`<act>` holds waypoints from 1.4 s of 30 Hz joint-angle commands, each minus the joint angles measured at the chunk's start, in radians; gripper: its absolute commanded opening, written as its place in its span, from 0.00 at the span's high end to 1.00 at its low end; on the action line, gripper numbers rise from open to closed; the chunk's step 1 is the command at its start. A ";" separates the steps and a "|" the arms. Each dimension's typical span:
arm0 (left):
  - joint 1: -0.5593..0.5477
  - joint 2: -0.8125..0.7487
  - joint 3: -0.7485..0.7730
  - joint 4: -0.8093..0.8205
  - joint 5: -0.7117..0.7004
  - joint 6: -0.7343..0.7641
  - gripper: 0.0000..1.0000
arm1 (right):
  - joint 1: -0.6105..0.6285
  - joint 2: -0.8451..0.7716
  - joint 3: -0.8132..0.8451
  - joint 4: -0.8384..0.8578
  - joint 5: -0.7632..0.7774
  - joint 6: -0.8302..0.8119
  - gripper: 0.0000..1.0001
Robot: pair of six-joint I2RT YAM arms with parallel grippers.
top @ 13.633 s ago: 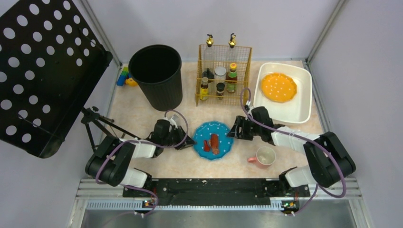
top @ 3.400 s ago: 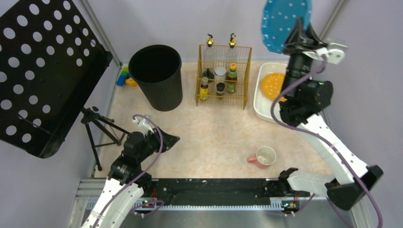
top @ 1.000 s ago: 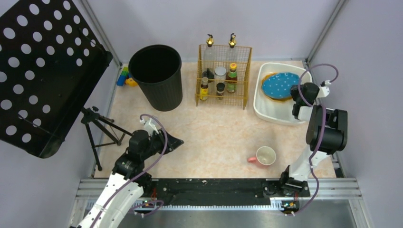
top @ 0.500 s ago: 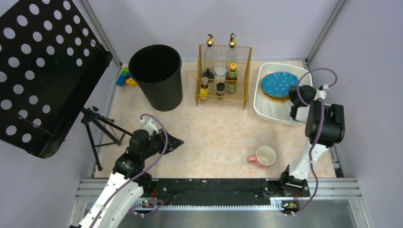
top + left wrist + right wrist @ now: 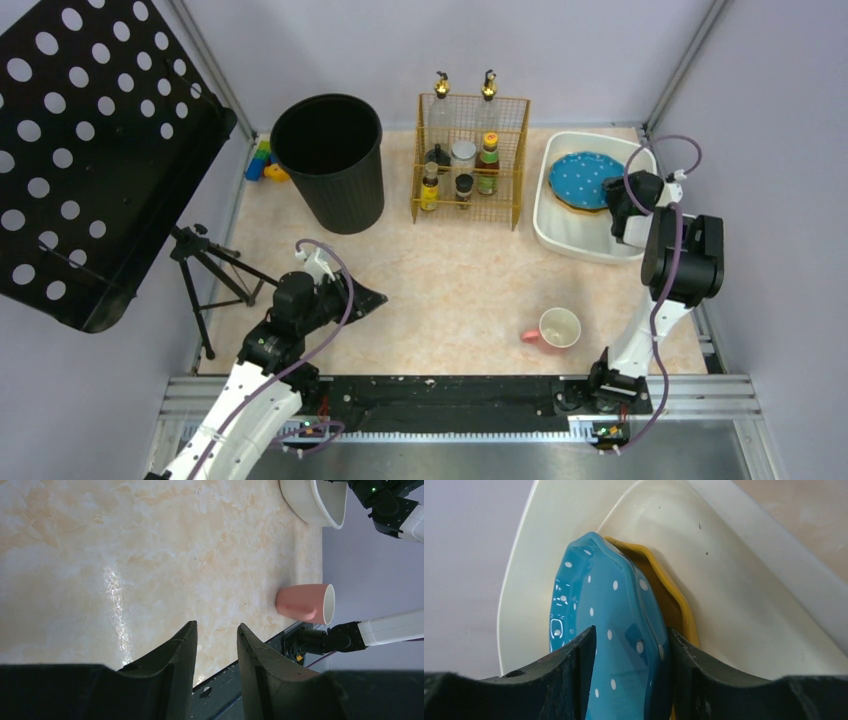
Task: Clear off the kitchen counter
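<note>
Straddling the rim of the blue plate [image 5: 619,605] in the tub [image 5: 590,240] with the right gripper [image 5: 631,635], pinch or slack impossible to tell; arm reared upright, wrist bent down. Hovering low with the left gripper [image 5: 216,627], jaws slightly parted, counter [image 5: 100,555] beneath, mug [image 5: 302,602] ahead.

The pale marbled desk [image 5: 450,270] carries a black bin [image 5: 328,160] at 11 o'clock, a yellow wire rack [image 5: 470,160] at 12 and a white tub [image 5: 580,235] at 2. A pink mug [image 5: 556,329] stands upright at 5, apart from the rest. Coloured blocks [image 5: 264,163] lie in the corner at 10, just beside the bin.
</note>
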 commanded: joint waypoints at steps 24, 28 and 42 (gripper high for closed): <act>0.004 -0.055 0.005 0.056 0.051 0.003 0.60 | 0.007 0.006 0.402 -0.638 -0.111 -0.353 0.43; 0.004 -0.077 0.002 0.046 0.042 0.005 0.60 | 0.007 -0.006 0.367 -0.613 -0.126 -0.340 0.44; 0.004 -0.067 -0.004 0.066 0.057 0.005 0.59 | 0.007 -0.066 0.308 -0.613 -0.183 -0.356 0.44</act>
